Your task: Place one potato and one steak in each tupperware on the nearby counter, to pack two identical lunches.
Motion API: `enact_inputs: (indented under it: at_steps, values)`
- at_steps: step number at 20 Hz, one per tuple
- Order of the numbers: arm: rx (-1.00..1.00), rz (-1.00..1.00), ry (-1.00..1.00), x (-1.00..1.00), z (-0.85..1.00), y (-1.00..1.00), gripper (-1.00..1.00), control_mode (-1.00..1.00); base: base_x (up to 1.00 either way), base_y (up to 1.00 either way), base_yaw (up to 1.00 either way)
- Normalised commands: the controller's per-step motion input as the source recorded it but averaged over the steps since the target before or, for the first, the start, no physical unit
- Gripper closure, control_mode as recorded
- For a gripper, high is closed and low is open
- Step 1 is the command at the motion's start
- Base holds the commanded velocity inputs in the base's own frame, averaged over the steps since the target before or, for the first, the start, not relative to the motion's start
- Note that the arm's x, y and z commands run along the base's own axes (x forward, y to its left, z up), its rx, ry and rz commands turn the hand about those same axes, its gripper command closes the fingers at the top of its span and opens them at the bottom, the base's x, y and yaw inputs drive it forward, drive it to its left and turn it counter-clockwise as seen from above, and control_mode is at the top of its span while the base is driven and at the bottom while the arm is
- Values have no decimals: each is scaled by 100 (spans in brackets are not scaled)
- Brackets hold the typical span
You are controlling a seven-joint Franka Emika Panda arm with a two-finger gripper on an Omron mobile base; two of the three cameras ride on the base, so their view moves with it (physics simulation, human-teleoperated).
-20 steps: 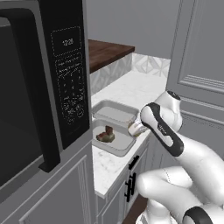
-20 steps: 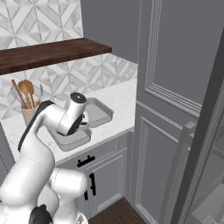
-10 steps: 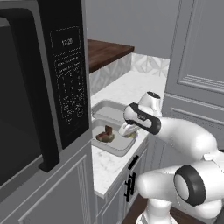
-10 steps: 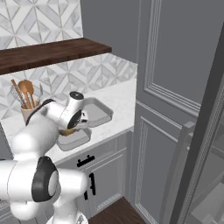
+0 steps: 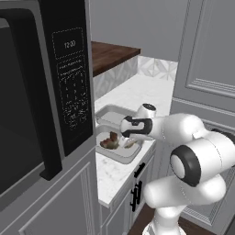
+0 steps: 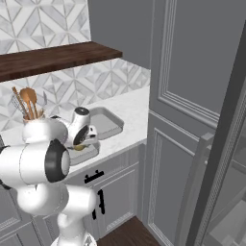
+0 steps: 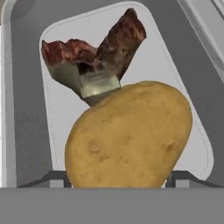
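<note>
Gripper: your gripper (image 7: 118,186) has a potato (image 7: 129,135) sitting between its fingers, held right over the near tupperware (image 7: 192,144). From the hand view it looks grasped, not let go yet, though the tips are mostly hidden behind the spud, so I'd call it holding.

Potato: big golden-tan one, hanging above the 6 o'clock end of that tray in the hand view. I can't tell if it's touching the tray floor.

Steak: lumpy dark brown-red steak (image 7: 94,57) already lying in the same tray, up at 12 o'clock from the potato. You can spot it in the left base view too (image 5: 110,141).

Tupperware: two grey trays side by side on the white marbled counter (image 5: 137,92). The near one (image 5: 117,156) is the one you're working in; the far tupperware (image 6: 106,122) looks bare from the right base view.

Progress: I'd say lunch one is nearly packed, steak in, potato about to go in. Lunch two looks untouched, so a second potato and second steak are still to come. I can't see where those two are.

What's left right now: open up and drop the potato in, then back out.

Writing: the microwave (image 5: 41,92) display reads about 12:30 (image 5: 69,44). The keypad labels under it are too small to read. No brands anywhere that I can make out.
</note>
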Motion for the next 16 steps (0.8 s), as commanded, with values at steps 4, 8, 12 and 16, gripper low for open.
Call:
enact_inputs:
  at_steps: [4,8,12,16]
  values:
    - [-6,1,-4,46,-13,16,-100,-100,0,0,0]
    - [-6,3,-6,19,-1,21,-100,-100,0,0,0]
    - [-2,3,-5,-9,1,2,-100,-100,0,0,0]
    - [0,1,-1,-66,6,-8,-100,-100,0,0,0]
